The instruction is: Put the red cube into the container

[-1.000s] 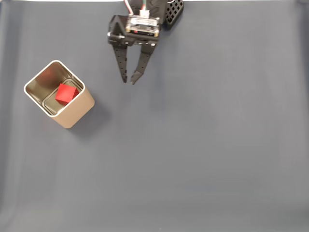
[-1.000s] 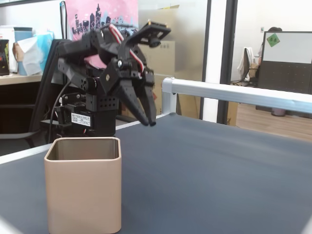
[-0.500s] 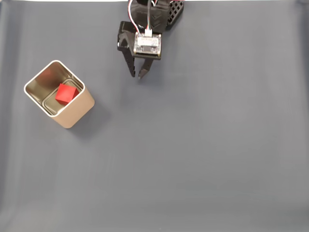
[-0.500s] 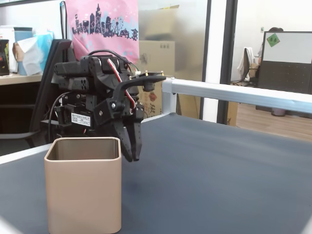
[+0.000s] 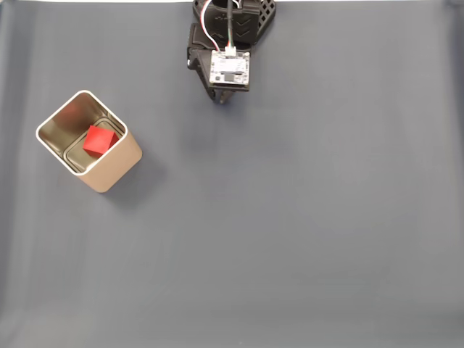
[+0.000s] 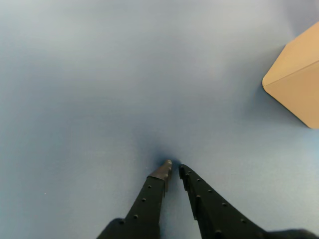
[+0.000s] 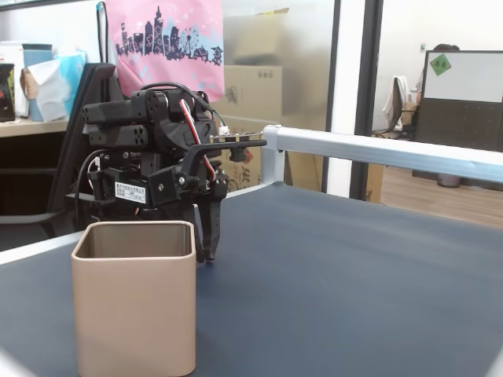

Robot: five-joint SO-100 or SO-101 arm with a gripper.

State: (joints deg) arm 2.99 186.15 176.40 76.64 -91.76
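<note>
Red cube inside container

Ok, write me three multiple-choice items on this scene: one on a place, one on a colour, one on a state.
1. Where is the small bright red cube?
A. on the cloth
B. inside the square beige metal tin
C. between the fingers

2. What colour is the table covering?
A. dark grey-blue
B. white
C. green

3. How is the black two-finger gripper?
A. wide open
B. holding the cube
C. nearly closed, empty

Answers: 1 B, the top-down fixed view shows it in the tin. 2 A, both fixed views show it. 3 C, the wrist view shows a thin gap.
</note>
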